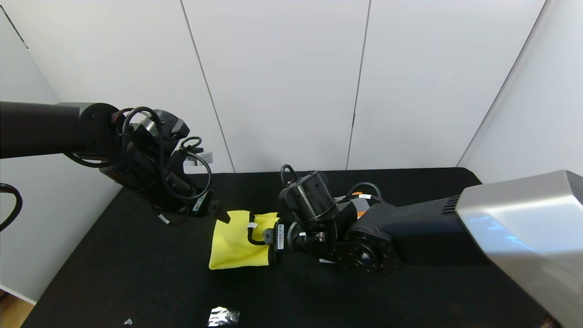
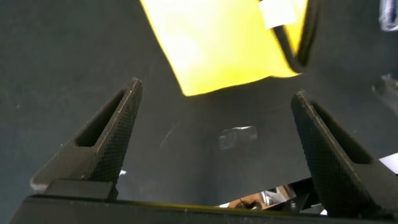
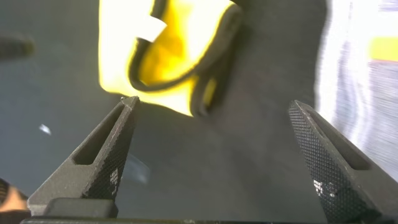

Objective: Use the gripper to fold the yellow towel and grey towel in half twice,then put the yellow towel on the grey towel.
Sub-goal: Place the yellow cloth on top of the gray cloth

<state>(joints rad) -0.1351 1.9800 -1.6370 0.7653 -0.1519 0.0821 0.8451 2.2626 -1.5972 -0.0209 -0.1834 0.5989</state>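
Note:
The yellow towel lies folded on the black table, its small white tag on top; it also shows in the left wrist view and the right wrist view. My left gripper hovers open and empty at the towel's far left corner, the fingers spread over bare table. My right gripper is open and empty, raised above the table at the towel's right edge, beside its dark-trimmed corner. A pale grey cloth with an orange mark, likely the grey towel, shows beside the right gripper; the right arm hides it in the head view.
The black table is bounded by white walls behind and at both sides. A shiny scrap and a small white scrap lie near the front edge. The right arm's bulky body spans the table's right half.

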